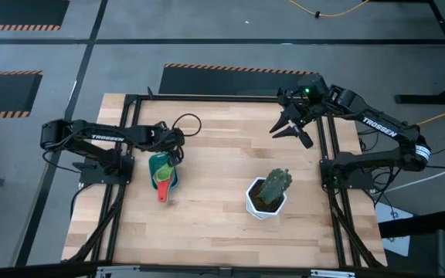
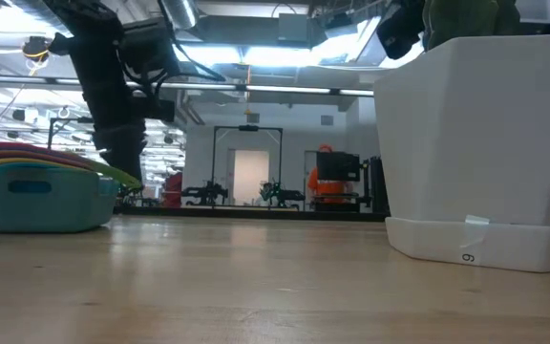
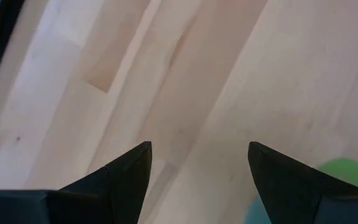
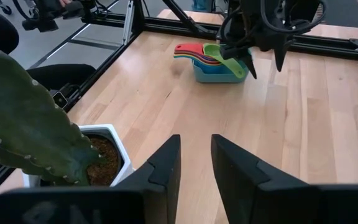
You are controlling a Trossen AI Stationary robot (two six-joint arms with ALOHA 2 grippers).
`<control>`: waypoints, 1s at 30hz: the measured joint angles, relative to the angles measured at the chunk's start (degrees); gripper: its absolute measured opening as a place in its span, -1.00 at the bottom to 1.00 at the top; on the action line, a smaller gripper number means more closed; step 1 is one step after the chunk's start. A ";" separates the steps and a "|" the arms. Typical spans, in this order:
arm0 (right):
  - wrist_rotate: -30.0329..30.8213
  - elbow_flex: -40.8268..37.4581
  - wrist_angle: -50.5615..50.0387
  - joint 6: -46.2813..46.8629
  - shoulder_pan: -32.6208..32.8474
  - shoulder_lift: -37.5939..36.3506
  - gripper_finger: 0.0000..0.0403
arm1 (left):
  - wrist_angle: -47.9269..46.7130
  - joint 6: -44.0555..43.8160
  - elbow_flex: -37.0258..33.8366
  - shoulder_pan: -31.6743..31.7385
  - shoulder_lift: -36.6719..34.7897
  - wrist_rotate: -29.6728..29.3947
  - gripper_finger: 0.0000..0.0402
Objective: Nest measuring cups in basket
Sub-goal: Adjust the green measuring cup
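Several measuring cups (image 4: pixel 207 55) sit nested in the basket (image 4: pixel 219 71); left hand (image 1: pixel 178 144) spread empty just above it, right hand (image 1: pixel 290 127) narrowly parted, empty, well apart.

Teal basket (image 2: pixel 41 201) at far left on the wooden table (image 2: pixel 256 287), stacked measuring cups (image 2: pixel 36 156) inside, handles overhanging. Dark arm (image 2: pixel 113 86) just behind. White pot (image 2: pixel 485 143) looming large at right.

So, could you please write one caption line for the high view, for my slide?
Measuring cups nested in the basket under the open left gripper; right gripper waits empty beyond the potted plant.
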 joint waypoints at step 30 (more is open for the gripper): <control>0.01 -0.02 0.00 -0.02 0.00 0.00 -0.53 | -0.37 0.02 0.00 -3.21 0.00 10.76 0.30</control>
